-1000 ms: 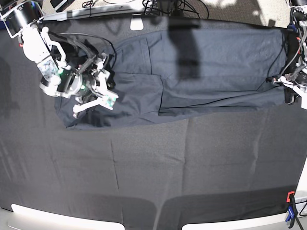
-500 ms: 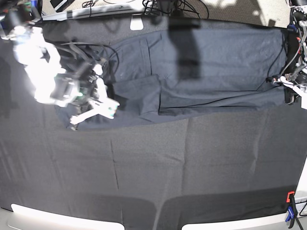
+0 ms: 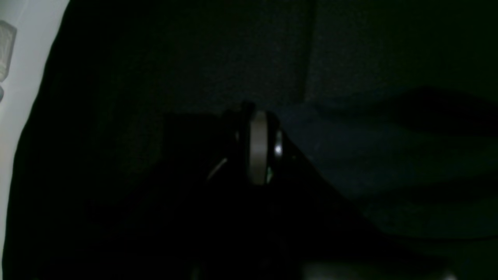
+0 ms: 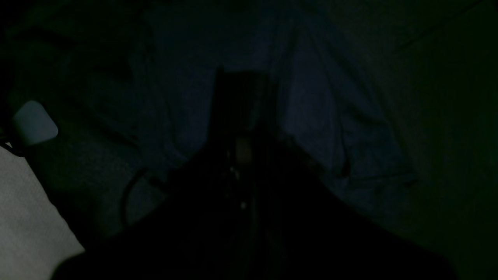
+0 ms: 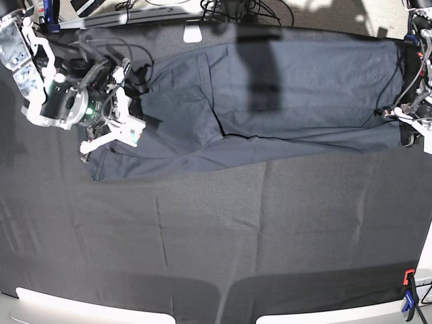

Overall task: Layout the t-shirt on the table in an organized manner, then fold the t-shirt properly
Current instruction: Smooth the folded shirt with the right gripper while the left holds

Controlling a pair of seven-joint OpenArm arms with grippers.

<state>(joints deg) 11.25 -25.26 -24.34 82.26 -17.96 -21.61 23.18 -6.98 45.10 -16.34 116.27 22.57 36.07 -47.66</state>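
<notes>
Right gripper (image 5: 108,138), jaws closed, sits at the t-shirt's (image 5: 283,94) end on the base view's left; whether it pinches cloth cannot be told. From it the table (image 5: 216,236), under black cloth, spreads widest, toward the camera. The t-shirt stretches away from this gripper across the far half, reaching the left gripper (image 5: 405,125), also closed, at its opposite end. Both wrist views are too dark to read. No label or writing is legible.
</notes>
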